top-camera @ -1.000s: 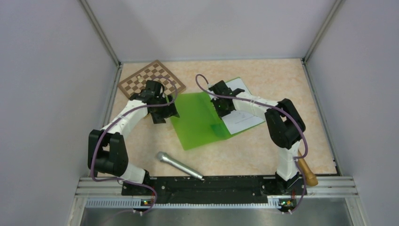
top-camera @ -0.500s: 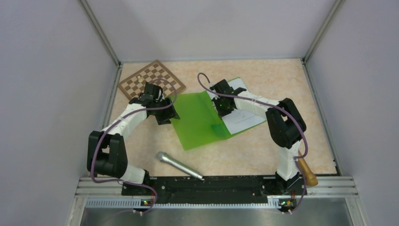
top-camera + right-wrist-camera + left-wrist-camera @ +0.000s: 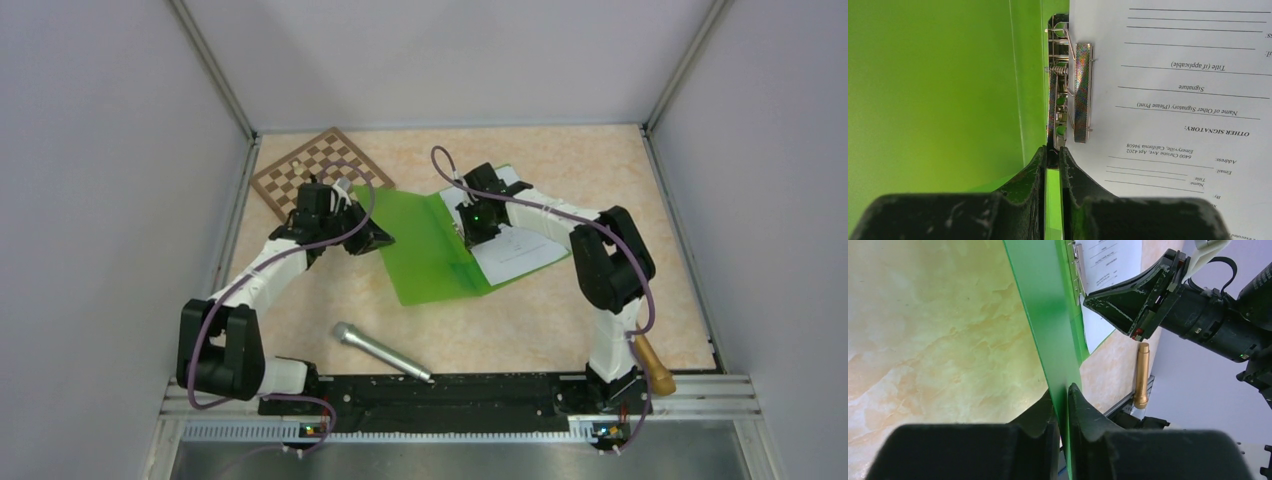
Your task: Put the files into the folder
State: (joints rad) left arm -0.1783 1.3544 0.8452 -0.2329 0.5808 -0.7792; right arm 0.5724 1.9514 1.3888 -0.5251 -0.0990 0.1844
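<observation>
The folder lies open on the worktop. Its free cover is caught at the outer edge between the closed jaws of the left pincer and stands tilted off the surface. The folder is judged to be thin, light, flexible plastic with a slick face. It would bow if drawn from one corner, so a hold along the free edge, as taken, appears sound. The files lie on the back cover, just right of the right pincer. Their bound edge sits under the metal clip, directly ahead of that pincer's fingertips. The sheets are judged light, limp and easily creased, so they are better pressed flat than pinched. The right pincer is all but shut, tips down at the spine, and it most likely nips something there. It stands in the path of the cover should that be swung closed. A chequered board lies just beyond the left pincer. A microphone lies well to the near side of both pincers. A gold-coloured microphone rests by the right arm's base. None of the three is judged an obstruction.
</observation>
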